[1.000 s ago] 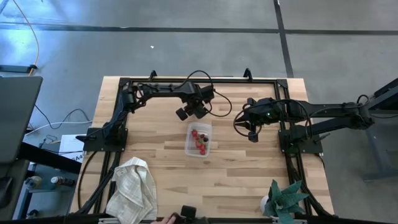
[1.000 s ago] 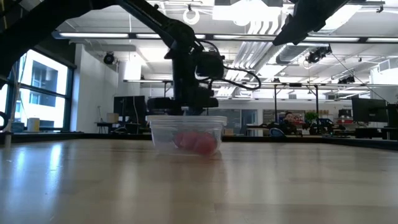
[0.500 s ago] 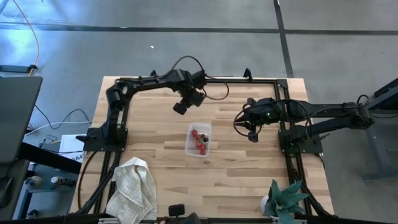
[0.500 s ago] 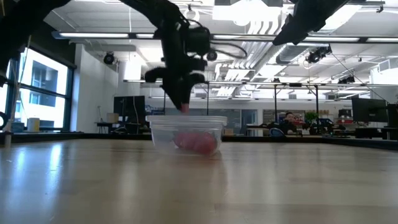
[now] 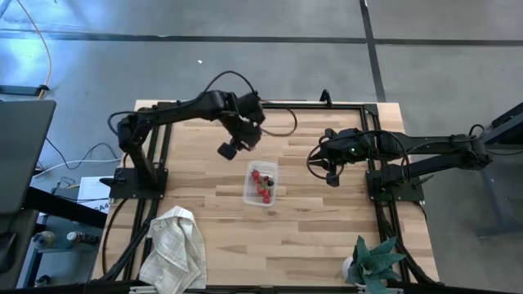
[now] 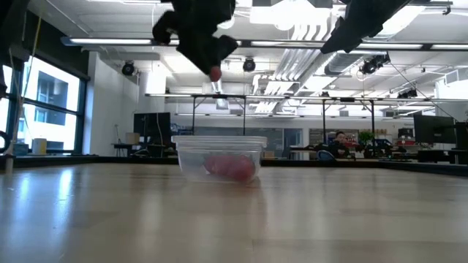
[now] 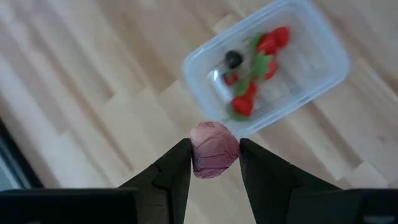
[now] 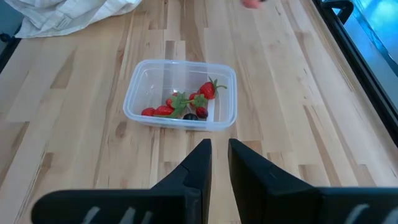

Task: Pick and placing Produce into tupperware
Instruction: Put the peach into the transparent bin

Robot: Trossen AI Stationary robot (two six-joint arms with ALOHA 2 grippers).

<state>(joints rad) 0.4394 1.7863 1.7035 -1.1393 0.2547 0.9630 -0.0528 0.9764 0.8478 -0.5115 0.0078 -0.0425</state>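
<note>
Produce piece [image 7: 214, 149], one pinkish-red round lump, sits clamped between the left end effector's [image 7: 214, 163] fingers, raised above the worktop [image 5: 204, 175] just beside the tupperware [image 5: 261, 183]. That single clear container lies flat, long axis toward the left arm, holding about five red pieces and two dark. Right end effector [image 8: 219, 155] hangs nearly closed, empty.

table [image 5: 204, 184]: light wood | on it: tupperware [image 5: 261, 184], white cloth [image 5: 174, 245], teal plant [image 5: 372, 261]
</note>
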